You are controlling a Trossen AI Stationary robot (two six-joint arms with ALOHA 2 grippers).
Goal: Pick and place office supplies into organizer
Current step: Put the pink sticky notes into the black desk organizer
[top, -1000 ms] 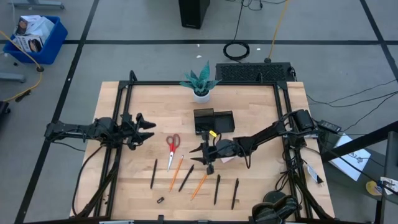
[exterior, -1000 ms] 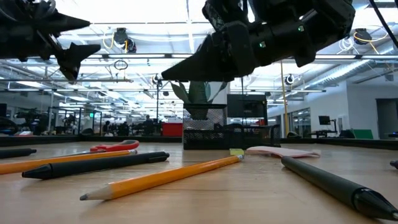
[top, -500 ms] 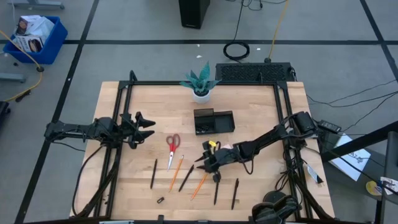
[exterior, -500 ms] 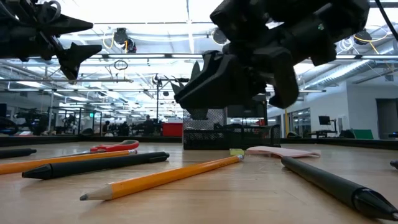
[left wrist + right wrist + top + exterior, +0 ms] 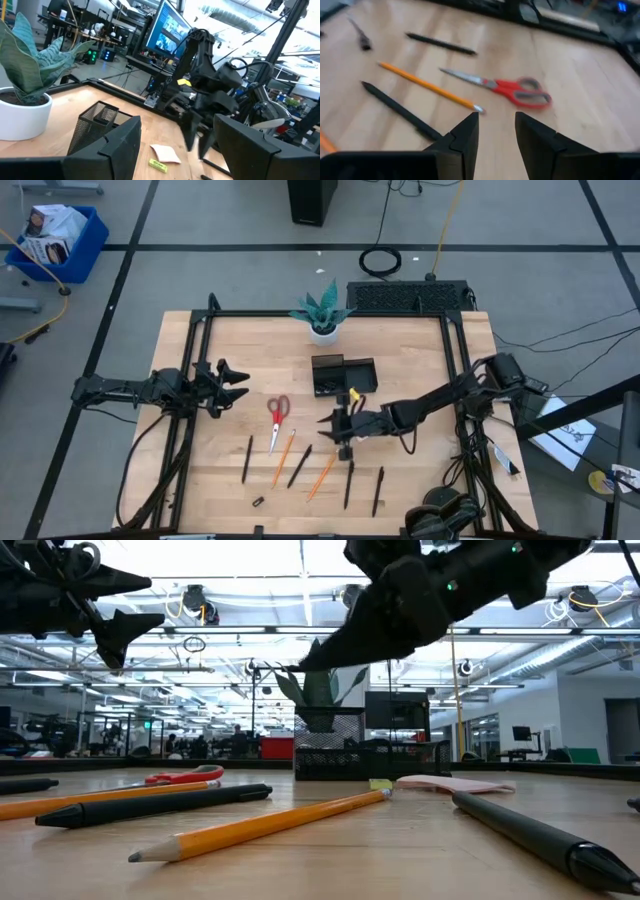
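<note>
Grey workshop floor is surrounding our bench. We are pulling the right claw, fingers apart and empty, back toward 12 o'clock of the pens; nothing is being carried yet. The organizer is waiting at 12 o'clock, left claw idling apart.

One camera looks straight down on the whole table. Another sits at tabletop level; two ride the wrists. All but the left wrist one show the scissors area.
</note>
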